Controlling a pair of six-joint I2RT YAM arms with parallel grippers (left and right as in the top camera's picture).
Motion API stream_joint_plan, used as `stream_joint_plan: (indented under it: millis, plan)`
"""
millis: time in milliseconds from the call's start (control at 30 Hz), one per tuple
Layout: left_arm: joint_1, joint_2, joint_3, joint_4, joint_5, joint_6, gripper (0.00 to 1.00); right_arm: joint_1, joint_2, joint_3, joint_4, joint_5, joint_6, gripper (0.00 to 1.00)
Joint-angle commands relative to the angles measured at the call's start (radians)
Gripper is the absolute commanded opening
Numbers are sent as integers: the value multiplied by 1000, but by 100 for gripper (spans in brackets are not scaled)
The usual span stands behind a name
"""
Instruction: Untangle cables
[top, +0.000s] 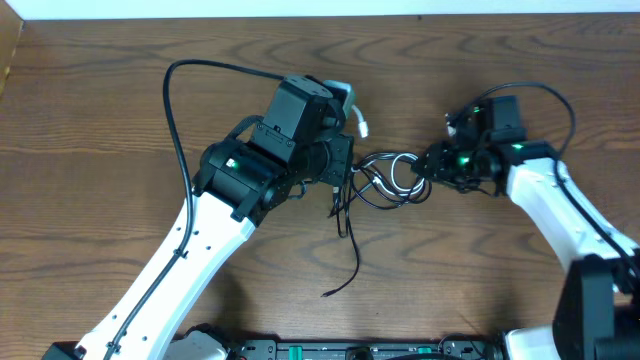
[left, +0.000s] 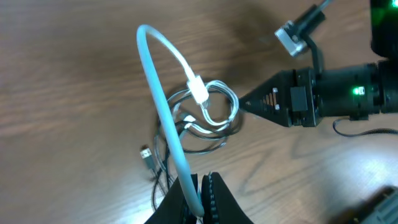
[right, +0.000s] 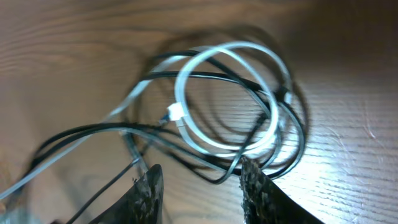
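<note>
Left gripper (left: 200, 182) — jaws pressed together, the white cable (left: 163, 112) pinched between their tips. Right gripper (right: 199, 169) — jaws parted, a clear gap between them, its nose pointing toward the left one.

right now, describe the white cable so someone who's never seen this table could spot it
Look at the middle of the wooden table, between the two arms, where a small knot of thin cords lies. The white cable runs in a pale arch from the shut left gripper to a free-hanging plug. Its neighbour, the black cable, is dark and trails toward the arms' bases.
</note>
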Motion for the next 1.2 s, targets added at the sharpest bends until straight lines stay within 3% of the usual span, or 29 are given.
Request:
stream_joint_plan:
  millis: [0,300,500,600,667,800,967,1167]
  plan:
    - [5,34,9,-39,-94,-103,8,27,65,1,11,105,111,35]
    - [5,154,9,-52,-93,-161,8,68,204,1,46,100,133,26]
    - [5,215,9,-52,-93,-161,8,80,259,1,117,79,133,13]
    - [5,239,9,-55,-88,-161,8,80,270,1,141,82,132,2]
    - [5,248,9,-56,-81,-160,9,79,268,2,154,77,115,1]
    - [5,246,10,-47,-74,-159,24,71,214,7,172,-37,5,1]
    - [5,207,11,43,229,49,41,27,-66,9,151,-240,-120,1]
    - [5,177,11,102,407,119,58,-1,-351,9,51,-278,-122,1]
